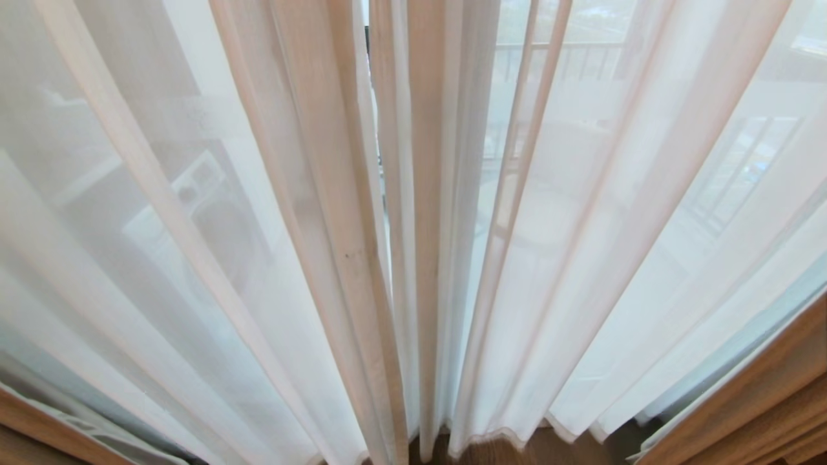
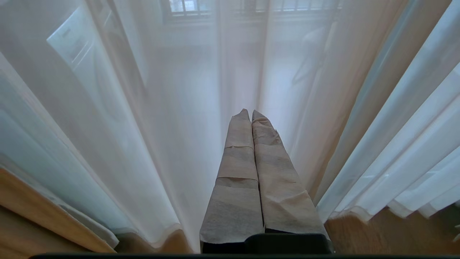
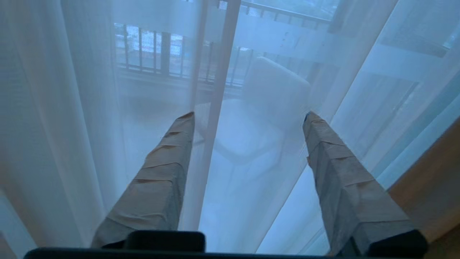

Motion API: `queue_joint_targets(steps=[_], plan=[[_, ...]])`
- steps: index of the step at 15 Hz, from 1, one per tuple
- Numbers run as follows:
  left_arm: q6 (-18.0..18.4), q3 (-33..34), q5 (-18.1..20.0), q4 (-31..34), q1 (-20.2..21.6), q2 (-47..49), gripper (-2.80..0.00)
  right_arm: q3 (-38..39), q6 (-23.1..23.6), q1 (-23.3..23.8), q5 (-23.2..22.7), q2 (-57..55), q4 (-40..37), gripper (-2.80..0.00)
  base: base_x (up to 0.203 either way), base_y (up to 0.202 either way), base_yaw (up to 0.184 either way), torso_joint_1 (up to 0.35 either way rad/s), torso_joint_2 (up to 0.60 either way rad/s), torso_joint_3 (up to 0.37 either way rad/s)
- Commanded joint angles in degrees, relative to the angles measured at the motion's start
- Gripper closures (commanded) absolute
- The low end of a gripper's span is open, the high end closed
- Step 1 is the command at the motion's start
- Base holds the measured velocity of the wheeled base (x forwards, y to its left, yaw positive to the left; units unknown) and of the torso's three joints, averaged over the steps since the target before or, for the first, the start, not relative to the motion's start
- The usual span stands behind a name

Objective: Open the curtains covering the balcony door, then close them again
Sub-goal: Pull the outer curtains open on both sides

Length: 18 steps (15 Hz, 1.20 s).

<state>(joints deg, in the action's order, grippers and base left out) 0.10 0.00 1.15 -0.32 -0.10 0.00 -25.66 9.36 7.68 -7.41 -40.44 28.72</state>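
The sheer white curtains point(image 1: 258, 258) hang drawn across the whole head view, with their two inner hems meeting near the middle. The balcony door shows only as a dark sliver point(image 1: 368, 45) in the gap between the hems; the rest is veiled. Neither arm is in the head view. My right gripper point(image 3: 248, 115) is open, its taped fingers point(image 3: 161, 172) wide apart and pointing at the sheer curtains point(image 3: 72, 126). A hemmed fold point(image 3: 212, 136) hangs between them, not pinched. My left gripper point(image 2: 250, 111) is shut and empty, near the curtains point(image 2: 125, 126) well above the floor.
Wood floor point(image 1: 491, 449) shows under the hems. A thick orange-brown drape runs along the lower right, and another point(image 2: 43, 216) along the lower left. Through the sheer I see a white chair point(image 3: 273, 90), a dark railing point(image 3: 151, 50) and a white appliance point(image 1: 200, 194).
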Motion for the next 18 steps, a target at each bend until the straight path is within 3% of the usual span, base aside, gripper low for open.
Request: queue_joint_targets(steps=[1, 6, 10, 15, 18], plan=[[-0.01, 0.0, 0.0, -0.03, 0.01, 0.0, 0.0, 0.42, -0.04, -1.51, -0.06, -0.17, 0.04, 0.0, 0.0, 0.0, 0.0, 0.0, 0.0, 0.0], [-0.01, 0.0, 0.0, -0.03, -0.06, 0.0, 0.0, 3.21, -1.47, -1.44, -0.15, 1.62, -1.36, 0.0, 0.0, 0.0, 0.0, 0.0, 0.0, 0.0], [-0.07, 0.0, 0.0, -0.03, 0.01, 0.0, 0.0, 9.74, -3.75, -1.66, -0.08, 11.13, -7.39, 0.0, 0.0, 0.0, 0.0, 0.0, 0.0, 0.0], [-0.01, 0.0, 0.0, -0.03, 0.01, 0.0, 0.0, 22.11, -5.43, -5.28, 0.07, 24.41, -14.5, 0.0, 0.0, 0.0, 0.0, 0.0, 0.0, 0.0], [-0.01, 0.0, 0.0, -0.03, 0.01, 0.0, 0.0, 25.57, -5.77, -8.08, 3.55, 29.16, -18.83, 0.0, 0.0, 0.0, 0.0, 0.0, 0.0, 0.0]])
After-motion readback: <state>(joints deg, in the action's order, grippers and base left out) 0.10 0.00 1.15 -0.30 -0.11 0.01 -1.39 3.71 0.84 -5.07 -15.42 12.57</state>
